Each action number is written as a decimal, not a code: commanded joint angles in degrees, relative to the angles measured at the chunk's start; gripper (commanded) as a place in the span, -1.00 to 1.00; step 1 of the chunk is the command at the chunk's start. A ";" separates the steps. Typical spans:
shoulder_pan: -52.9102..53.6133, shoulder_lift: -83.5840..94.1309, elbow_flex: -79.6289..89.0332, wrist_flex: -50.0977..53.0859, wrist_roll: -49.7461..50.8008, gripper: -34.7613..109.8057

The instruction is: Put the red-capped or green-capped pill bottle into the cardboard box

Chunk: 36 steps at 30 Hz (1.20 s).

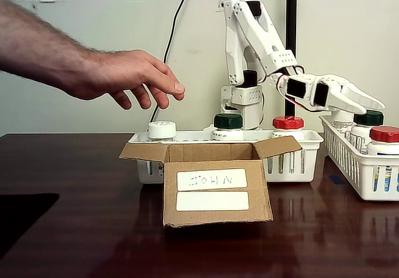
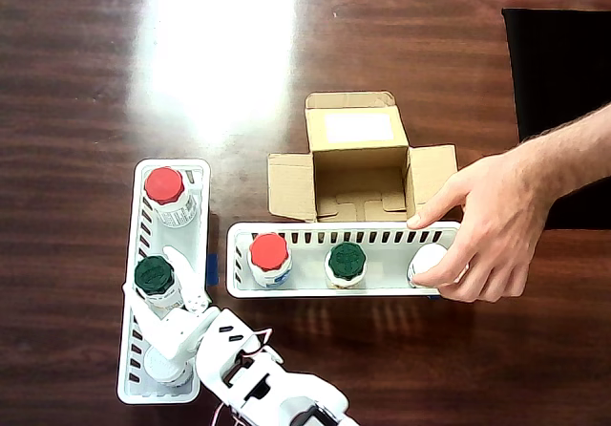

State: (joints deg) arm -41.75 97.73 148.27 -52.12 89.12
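Gripper point(image 2: 162, 297) sits over the side basket point(image 2: 134, 254), at the left in the wrist view, fingers spread around the green-capped pill bottle point(image 2: 155, 278). It looks open, with no squeeze on anything. In the fixed view the fingers hide part of the bottle, so contact is hard to call; probably just beside the cap, not clamped.

The bottle stands upright in the middle of that basket. A red-capped bottle point(image 2: 167, 192) sits farther along, and a white-capped one point(image 2: 158, 364) is under the arm.

Handling judgement:
- Rigid plastic, light, no crush risk at normal grip force.
- The label wrap is smooth and the body round, so it can slip or twist if gripped low.
- The wide cap is the best hold: it's broad and above the basket wall.
- Basket walls block a side approach to the body, so come from above, pinch the cap or just under its lip, and lift straight up before swinging over.

The cardboard box point(image 2: 358, 159) stands open on the desk point(image 2: 430, 44), flaps out, empty inside, just in front of the long basket point(image 2: 334, 287).

A person's hand point(image 2: 487, 225) is at the far end of that long basket, on or near a white-capped bottle there. It's close to the box, so the carry path needs watching.
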 commanded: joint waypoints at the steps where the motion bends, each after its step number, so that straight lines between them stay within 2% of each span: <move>1: -0.62 -0.70 -2.29 -4.22 0.70 0.30; 7: 0.88 -8.88 -2.64 -11.43 1.76 0.30; 31: 1.76 -12.83 -6.68 -11.60 1.76 0.29; 33: 1.49 -12.74 -6.59 -11.60 1.67 0.23; 36: 1.41 -12.66 -6.68 -11.60 1.76 -0.02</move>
State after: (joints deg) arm -39.73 83.67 142.12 -61.79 89.91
